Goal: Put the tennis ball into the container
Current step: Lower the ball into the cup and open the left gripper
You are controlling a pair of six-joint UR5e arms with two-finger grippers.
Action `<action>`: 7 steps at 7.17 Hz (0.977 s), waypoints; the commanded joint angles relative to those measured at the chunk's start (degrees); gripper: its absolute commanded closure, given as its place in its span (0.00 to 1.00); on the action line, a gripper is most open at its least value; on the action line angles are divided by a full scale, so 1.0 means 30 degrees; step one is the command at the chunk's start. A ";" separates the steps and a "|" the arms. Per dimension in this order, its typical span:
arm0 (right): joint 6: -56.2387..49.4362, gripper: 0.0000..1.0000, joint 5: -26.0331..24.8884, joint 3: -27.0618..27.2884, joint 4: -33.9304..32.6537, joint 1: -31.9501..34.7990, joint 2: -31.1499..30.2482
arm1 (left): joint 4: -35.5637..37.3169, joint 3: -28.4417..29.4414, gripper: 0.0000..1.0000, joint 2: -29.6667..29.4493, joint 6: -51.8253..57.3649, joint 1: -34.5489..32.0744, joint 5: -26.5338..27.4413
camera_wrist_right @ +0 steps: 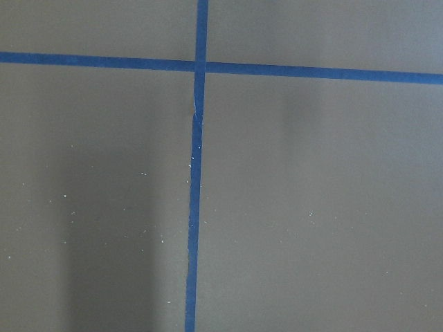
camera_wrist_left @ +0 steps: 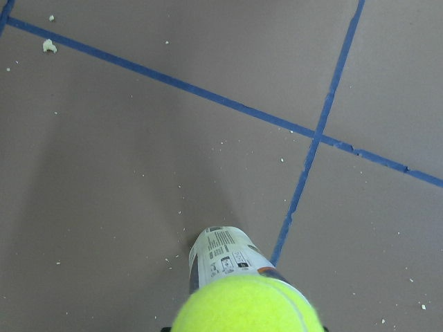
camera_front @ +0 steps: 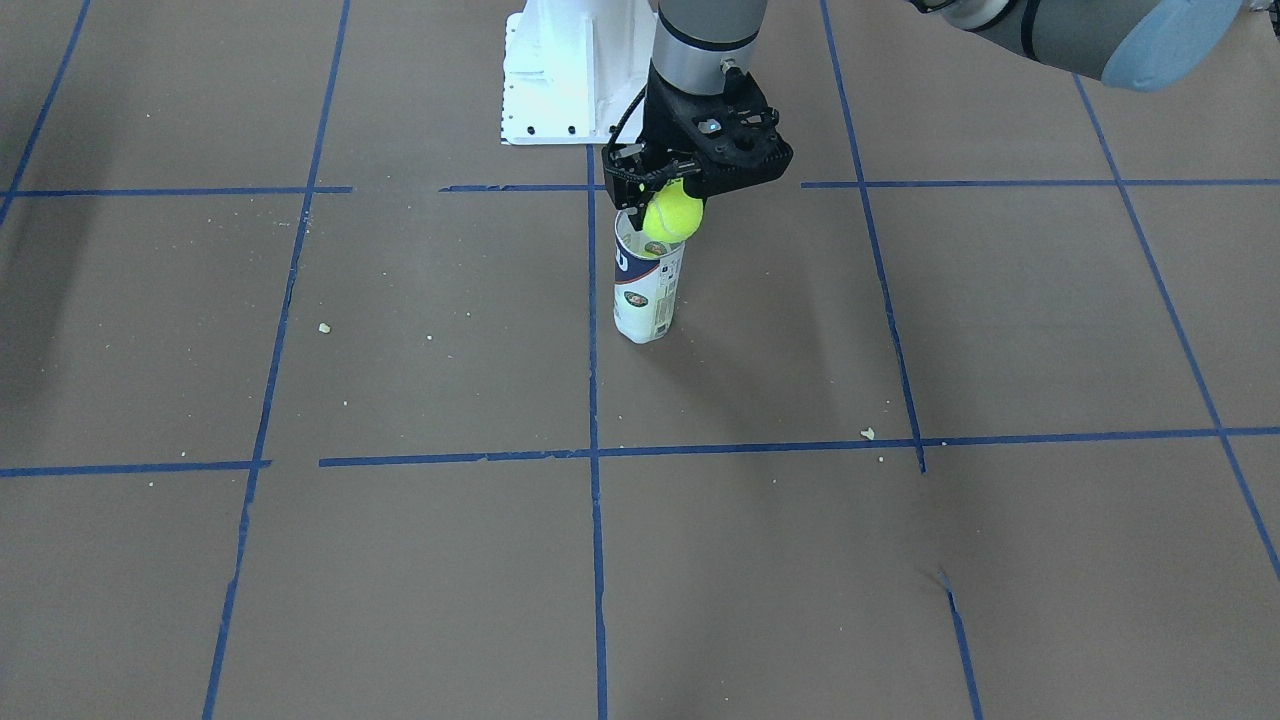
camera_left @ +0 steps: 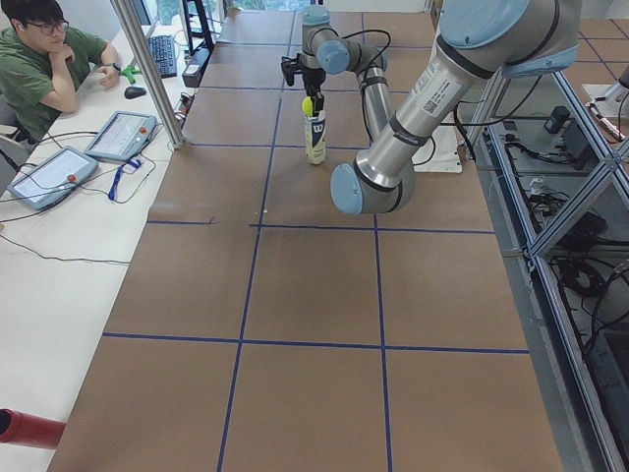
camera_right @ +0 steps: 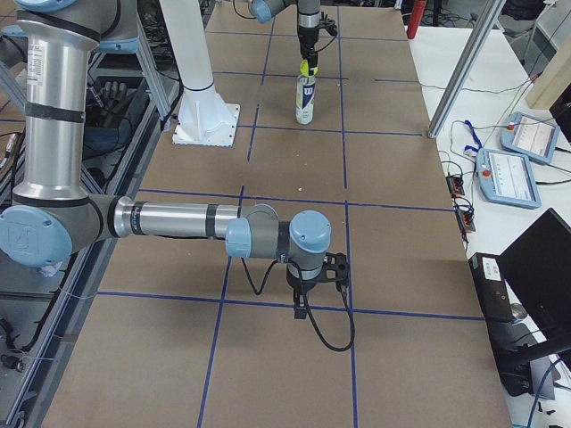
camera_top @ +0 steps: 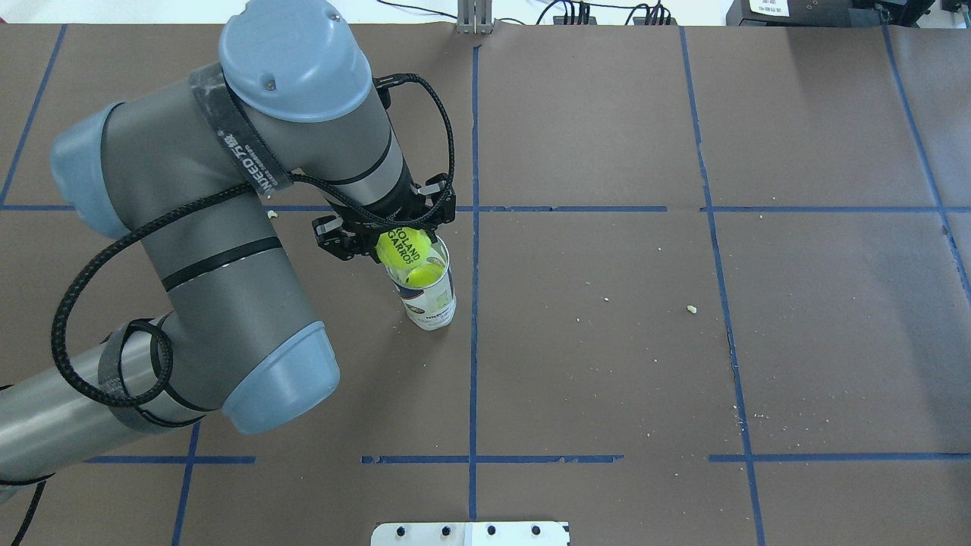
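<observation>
My left gripper (camera_front: 668,195) is shut on the tennis ball (camera_front: 672,215), a bright yellow-green ball with dark "Roland Garros" print (camera_top: 400,249). It hangs just over the open mouth of the container (camera_front: 648,290), a slim white and navy can standing upright on the brown table. A second yellow-green ball (camera_top: 425,274) shows inside the can (camera_top: 434,303). In the left wrist view the ball (camera_wrist_left: 249,306) fills the bottom edge with the can (camera_wrist_left: 223,252) beneath it. My right gripper (camera_right: 318,272) hovers low over the table far from the can; I cannot tell whether it is open or shut.
The white metal base (camera_front: 560,80) stands just behind the can. Blue tape lines (camera_front: 592,400) grid the brown table, with a few crumbs (camera_front: 867,433). An operator (camera_left: 49,59) sits at a side desk with tablets (camera_left: 120,136).
</observation>
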 commanded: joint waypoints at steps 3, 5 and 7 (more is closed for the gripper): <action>0.0000 0.00 0.0000 0.0000 0.0000 0.0000 -0.0006 | 0.0000 0.0110 0.00 -0.0160 -0.0048 0.0048 -0.0002; 0.0000 0.00 0.0000 0.0000 0.0000 0.0000 -0.0006 | -0.0057 0.0052 0.00 -0.0044 -0.0048 0.0019 0.0027; 0.0000 0.00 0.0000 0.0000 0.0000 0.0000 -0.0006 | -0.0088 -0.0473 0.00 0.0480 0.1812 -0.0156 0.0028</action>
